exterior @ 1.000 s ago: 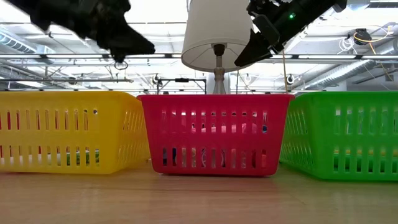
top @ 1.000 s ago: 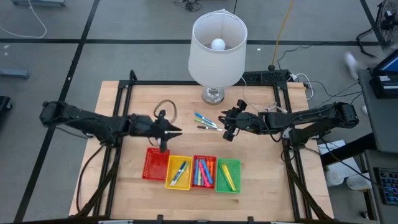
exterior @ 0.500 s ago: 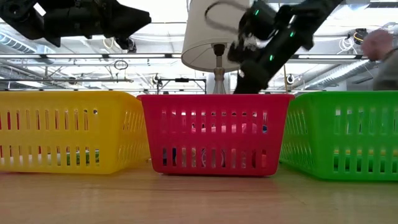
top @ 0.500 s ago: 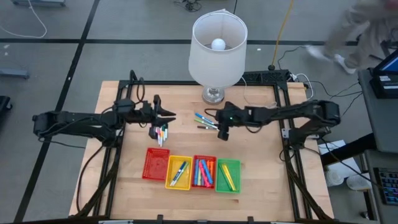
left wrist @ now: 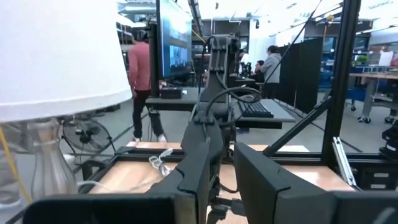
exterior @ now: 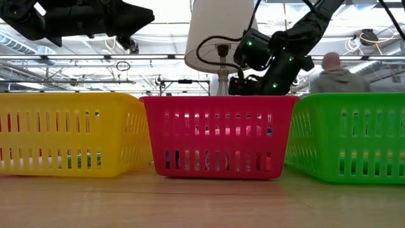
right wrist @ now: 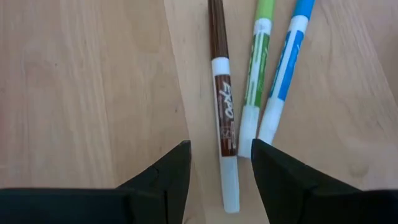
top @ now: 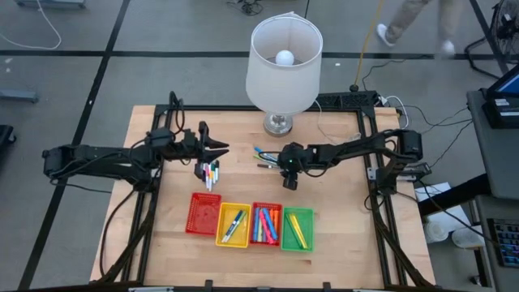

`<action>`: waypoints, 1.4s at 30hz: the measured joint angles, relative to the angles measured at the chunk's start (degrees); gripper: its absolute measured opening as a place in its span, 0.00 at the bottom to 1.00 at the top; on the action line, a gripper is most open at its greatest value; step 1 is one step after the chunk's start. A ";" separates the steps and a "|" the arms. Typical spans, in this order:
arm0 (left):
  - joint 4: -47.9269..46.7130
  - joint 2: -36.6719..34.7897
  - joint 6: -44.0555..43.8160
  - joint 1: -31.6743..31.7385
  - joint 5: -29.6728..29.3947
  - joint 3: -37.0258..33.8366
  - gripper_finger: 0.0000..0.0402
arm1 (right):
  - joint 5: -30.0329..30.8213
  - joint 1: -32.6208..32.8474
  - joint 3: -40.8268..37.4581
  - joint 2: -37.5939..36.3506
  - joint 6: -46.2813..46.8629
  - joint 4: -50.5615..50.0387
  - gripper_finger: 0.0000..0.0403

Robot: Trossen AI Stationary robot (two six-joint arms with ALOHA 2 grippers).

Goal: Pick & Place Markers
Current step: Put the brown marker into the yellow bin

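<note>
Three markers lie side by side on the wood in front of the lamp: brown (right wrist: 222,112), green (right wrist: 258,68) and blue (right wrist: 286,68), also visible as a small group (top: 266,158). My right gripper (right wrist: 221,171) (top: 284,169) is open and points down at them; its fingers stand on either side of the brown marker's near end without touching it. A second bunch of markers (top: 211,173) lies on the table just near of my left gripper (top: 223,150), which hovers level above the table, open and holding nothing. More markers lie in the trays.
A row of mesh trays sits near the table's near edge: red (top: 203,213), yellow (top: 233,225), red (top: 266,224), green (top: 298,229). A white lamp (top: 284,65) stands at the far edge. A person (exterior: 332,73) is in the room behind. Bare wood lies left and right of the trays.
My left gripper rose from above the table beyond the left red tray and moved toward the far edge, levelling out; a bunch of markers now shows where it was. My right gripper travelled toward the table's left and dropped low over the three markers, fingers tipped down.
</note>
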 joint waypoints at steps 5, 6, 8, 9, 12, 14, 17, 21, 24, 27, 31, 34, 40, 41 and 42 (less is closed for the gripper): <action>-0.53 0.00 -0.15 -0.03 -0.02 0.00 0.20 | -0.10 -0.13 -0.10 0.70 0.14 0.10 0.39; -0.85 0.00 -0.20 -0.02 -0.03 0.00 0.20 | -0.17 -0.13 -0.24 0.70 0.31 0.08 0.39; -1.57 0.00 -0.19 -0.02 -0.04 0.00 0.20 | -0.17 -0.13 -0.59 0.68 0.75 0.51 0.39; -1.81 0.00 -0.21 -0.02 -0.04 0.00 0.20 | -0.18 -0.11 -0.88 0.68 1.05 0.48 0.39; -1.77 0.00 -0.21 -0.02 -0.04 0.00 0.20 | -0.24 -0.11 -1.64 0.67 1.20 0.36 0.39; -1.79 0.00 -0.21 -0.02 -0.04 0.00 0.20 | -0.26 -0.11 -2.18 0.61 1.47 0.67 0.39; -1.80 0.00 -0.21 -0.02 -0.04 0.00 0.20 | -0.26 -0.09 -2.75 0.55 2.01 0.76 0.39; -2.01 0.00 -0.19 -0.02 -0.06 0.00 0.20 | -0.54 0.00 -2.86 0.55 2.70 0.67 0.39; -2.20 0.00 -0.19 -0.03 -0.06 0.00 0.20 | -3.08 0.11 -2.86 0.55 3.74 0.48 0.38; -2.51 0.00 -0.19 -0.03 -0.08 0.00 0.20 | -3.05 0.59 -2.92 -0.08 4.05 -0.80 0.38; -2.60 0.00 -0.17 -0.02 -0.08 0.00 0.20 | 1.93 1.18 -3.04 -0.75 1.57 -0.44 0.38; -2.60 0.00 -0.19 -0.04 -0.10 0.01 0.20 | 4.34 1.62 -3.13 -0.95 -0.35 1.23 0.38; -2.58 0.00 -0.19 -0.04 -0.10 0.02 0.20 | 4.26 2.94 -3.13 -1.03 -1.67 2.93 0.38; -2.58 0.00 -0.19 -0.04 -0.10 0.02 0.20 | 4.26 3.20 -3.13 -1.03 -1.68 2.94 0.38; -2.58 0.00 -0.19 -0.04 -0.10 0.02 0.20 | 4.26 3.41 -3.13 -1.03 -1.68 2.90 0.38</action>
